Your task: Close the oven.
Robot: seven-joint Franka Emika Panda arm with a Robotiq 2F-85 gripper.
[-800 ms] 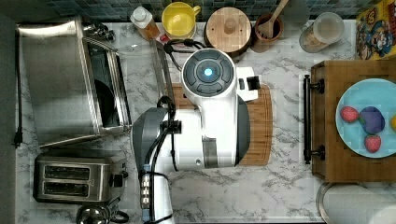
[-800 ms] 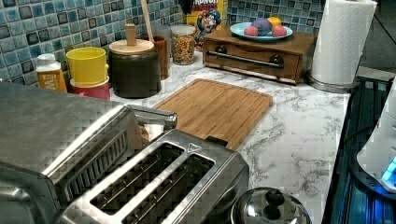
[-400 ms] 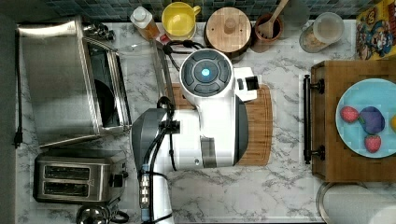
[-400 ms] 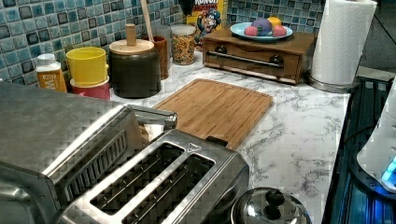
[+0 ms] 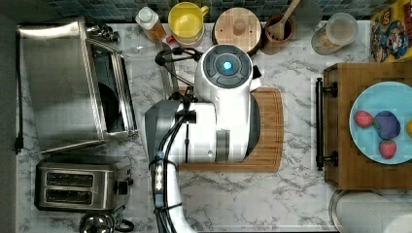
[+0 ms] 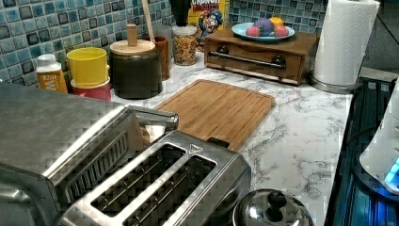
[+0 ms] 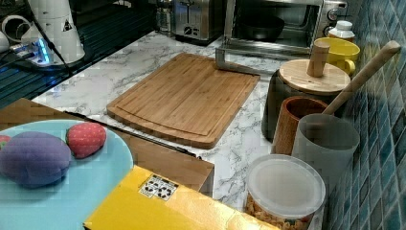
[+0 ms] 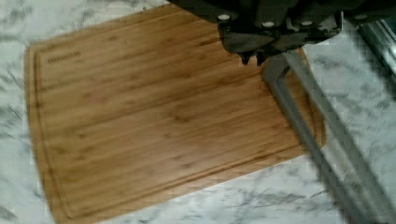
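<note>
Marble-patterned white countertop (image 5: 291, 194) carries the boxy brushed-steel toaster oven (image 5: 63, 87), its glass door dropped open. The door's metal bar handle (image 8: 317, 135) runs lengthwise just beneath the dark gripper (image 8: 254, 58), whose finger state I cannot tell.

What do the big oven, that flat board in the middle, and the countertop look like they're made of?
The oven looks like brushed stainless steel: grey, streaky sheen, with what seems a glass door. The board looks like bamboo or wood: tan, with fine parallel grain and a groove along its edge. The countertop looks like white marble with grey veins, though it may be an imitation.
</note>
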